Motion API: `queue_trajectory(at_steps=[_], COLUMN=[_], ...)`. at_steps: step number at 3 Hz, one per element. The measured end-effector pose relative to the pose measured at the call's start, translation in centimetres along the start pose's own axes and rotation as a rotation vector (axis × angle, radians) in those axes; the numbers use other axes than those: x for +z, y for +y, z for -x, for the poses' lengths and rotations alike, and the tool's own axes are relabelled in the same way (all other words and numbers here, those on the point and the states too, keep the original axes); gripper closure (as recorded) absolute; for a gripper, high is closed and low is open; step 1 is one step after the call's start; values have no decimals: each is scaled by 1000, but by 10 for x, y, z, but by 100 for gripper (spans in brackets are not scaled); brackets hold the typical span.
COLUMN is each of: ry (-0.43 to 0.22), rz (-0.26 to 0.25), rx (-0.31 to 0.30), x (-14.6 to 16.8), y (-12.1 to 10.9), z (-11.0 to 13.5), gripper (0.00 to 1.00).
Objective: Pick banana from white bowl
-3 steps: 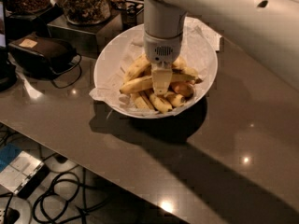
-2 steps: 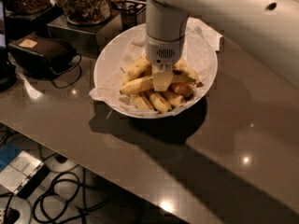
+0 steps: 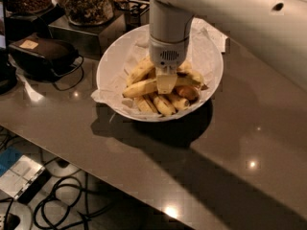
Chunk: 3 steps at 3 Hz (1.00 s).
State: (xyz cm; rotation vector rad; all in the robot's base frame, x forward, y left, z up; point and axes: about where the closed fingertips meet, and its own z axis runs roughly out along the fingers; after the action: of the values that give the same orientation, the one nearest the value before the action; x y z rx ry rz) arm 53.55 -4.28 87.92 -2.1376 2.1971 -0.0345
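Gripper (image 3: 166, 83) sits low inside the white bowl (image 3: 108, 61), directly over the middle of the banana (image 3: 139, 87), which lies across the fruit pile. Whether it grips the banana cannot be told. Approach appears complete; the lift clear of the bowl is not yet done.

Our pincer (image 3: 166, 84) sits low in the white bowl (image 3: 106, 68) among bananas (image 3: 163, 104); jars (image 3: 86, 4) crowd behind, the near counter (image 3: 216, 166) gives us room.
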Motion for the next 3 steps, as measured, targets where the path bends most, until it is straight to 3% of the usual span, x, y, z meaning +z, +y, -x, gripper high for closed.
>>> queue_trajectory(at_steps=[3], ry=[-23], rz=[-59], rx=[-53], x=[-48], y=[7], z=[25], gripper=[100])
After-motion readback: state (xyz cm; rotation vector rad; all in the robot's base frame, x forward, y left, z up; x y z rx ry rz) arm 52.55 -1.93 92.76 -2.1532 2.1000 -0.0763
